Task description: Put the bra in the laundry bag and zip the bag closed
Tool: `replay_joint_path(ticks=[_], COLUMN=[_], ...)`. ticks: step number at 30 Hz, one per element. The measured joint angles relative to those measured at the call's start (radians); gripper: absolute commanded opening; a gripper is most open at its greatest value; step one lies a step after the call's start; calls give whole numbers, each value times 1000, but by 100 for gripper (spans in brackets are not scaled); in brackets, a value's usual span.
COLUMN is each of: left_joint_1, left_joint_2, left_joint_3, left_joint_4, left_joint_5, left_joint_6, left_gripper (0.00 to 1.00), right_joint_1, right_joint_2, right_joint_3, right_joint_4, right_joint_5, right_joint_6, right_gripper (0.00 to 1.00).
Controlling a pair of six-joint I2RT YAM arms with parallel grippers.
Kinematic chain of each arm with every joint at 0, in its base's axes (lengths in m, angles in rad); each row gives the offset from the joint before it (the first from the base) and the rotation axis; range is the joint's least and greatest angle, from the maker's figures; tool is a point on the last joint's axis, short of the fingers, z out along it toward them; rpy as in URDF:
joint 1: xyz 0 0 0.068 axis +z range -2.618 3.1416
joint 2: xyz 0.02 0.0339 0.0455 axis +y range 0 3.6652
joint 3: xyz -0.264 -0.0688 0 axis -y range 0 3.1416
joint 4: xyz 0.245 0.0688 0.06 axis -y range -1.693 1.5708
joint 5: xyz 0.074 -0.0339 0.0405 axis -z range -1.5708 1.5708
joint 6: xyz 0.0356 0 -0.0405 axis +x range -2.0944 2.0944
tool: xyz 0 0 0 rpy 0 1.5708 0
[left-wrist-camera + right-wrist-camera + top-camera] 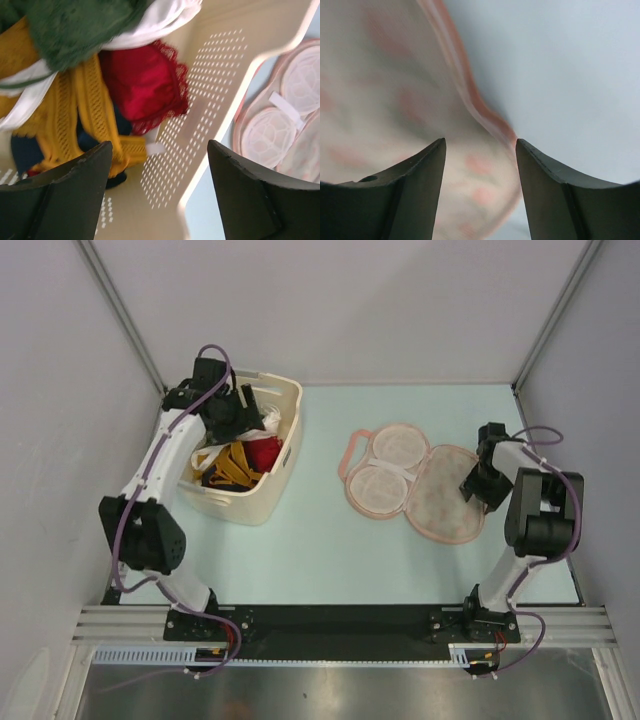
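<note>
the left pincer (159,145) hangs over a cream plastic basket (270,495) at the far left of the pale bench (330,550), its jaws wide apart with nothing between them. below it the deep red lacy bra (145,85) lies inside the basket, partly tucked under a white garment (160,20) and a green one (75,25), with a yellow knitted piece (95,110) against its left side. the pink mesh laundry bag (410,485) lies spread flat on the bench to the right of the basket, apart from it. the right pincer (480,141) sits low at the bag's right edge, jaws parted and gripping nothing, the pink zip edging running between its fingers (420,190) in the blurred wrist view; whether they touch the mesh cannot be told.
</note>
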Motion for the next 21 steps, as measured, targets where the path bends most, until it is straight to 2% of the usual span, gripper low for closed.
replay_joint_path(ticks=[6, 11, 17, 21], left_joint_1=[2, 6, 21, 51], left_joint_2=[182, 325, 413, 414], left_joint_3=[109, 222, 290, 291], left_joint_4=[90, 152, 187, 186], left_joint_5=[94, 174, 196, 161], left_joint_6=[56, 102, 122, 111], left_gripper=[83, 78, 77, 77], right_joint_1=[-1, 22, 90, 129], right_joint_2=[169, 197, 145, 58], right_joint_3=[266, 404, 389, 297], right_joint_4=[-4, -46, -76, -90], right_joint_5=[6, -51, -174, -241], right_joint_6=[-34, -69, -91, -90], right_gripper=[68, 73, 73, 73])
